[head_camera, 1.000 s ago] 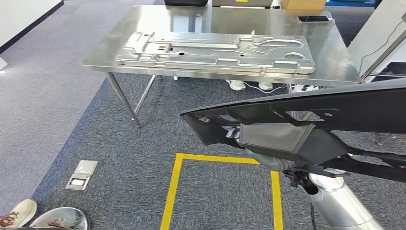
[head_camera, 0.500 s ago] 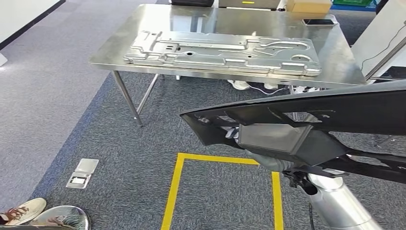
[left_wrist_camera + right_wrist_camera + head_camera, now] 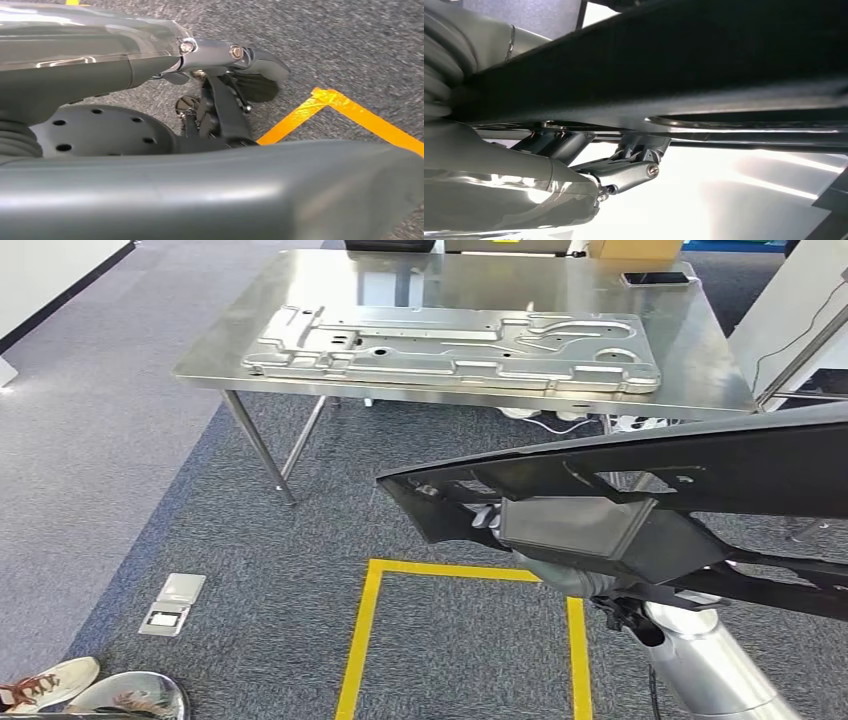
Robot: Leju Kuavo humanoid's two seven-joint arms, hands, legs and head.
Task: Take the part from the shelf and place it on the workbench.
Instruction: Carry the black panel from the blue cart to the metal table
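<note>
Even overhead light is glaring off the steel workbench [image 3: 700, 370] in head view, w/ right wrist view blowing out white and near surfaces blurring in both wrist views.

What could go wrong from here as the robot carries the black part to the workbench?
1. The stamped metal panel covers much of the workbench's front half, so the black part may land on it or overhang the edge.
2. The part is long and runs past the picture's right edge. It could clip the slanted white board beside the bench.
3. A person's shoe is close by on the floor.
</note>
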